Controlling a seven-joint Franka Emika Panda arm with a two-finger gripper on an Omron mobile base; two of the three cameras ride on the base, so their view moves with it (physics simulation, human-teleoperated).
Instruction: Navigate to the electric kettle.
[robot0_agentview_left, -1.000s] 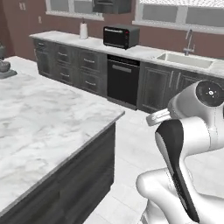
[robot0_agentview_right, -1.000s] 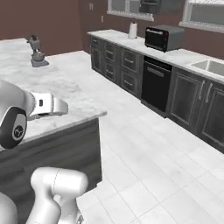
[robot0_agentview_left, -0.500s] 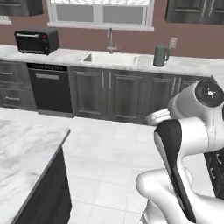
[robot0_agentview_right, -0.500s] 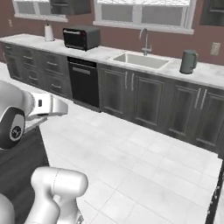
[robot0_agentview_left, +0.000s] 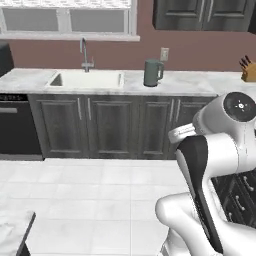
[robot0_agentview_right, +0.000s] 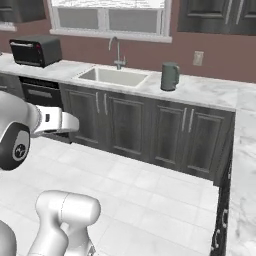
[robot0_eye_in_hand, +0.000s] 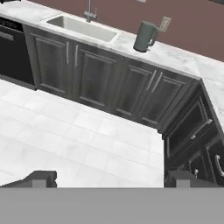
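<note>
Standing upright on the pale marbled worktop, the electric kettle is a smooth, matte, slate-grey cylinder, its long axis vertical and its handle turned to the right in the left base view. In the hand view, going left to right: a black appliance front, the recessed sink with its thin metal faucet, then the kettle far ahead of the jaws and a little right of their midline, with a wall outlet just beyond it. The jaws stand spread wide, gripping nothing, over glossy white floor tiles. Dark panelled cabinets run under the worktop, and the wall is reddish-brown.
</note>
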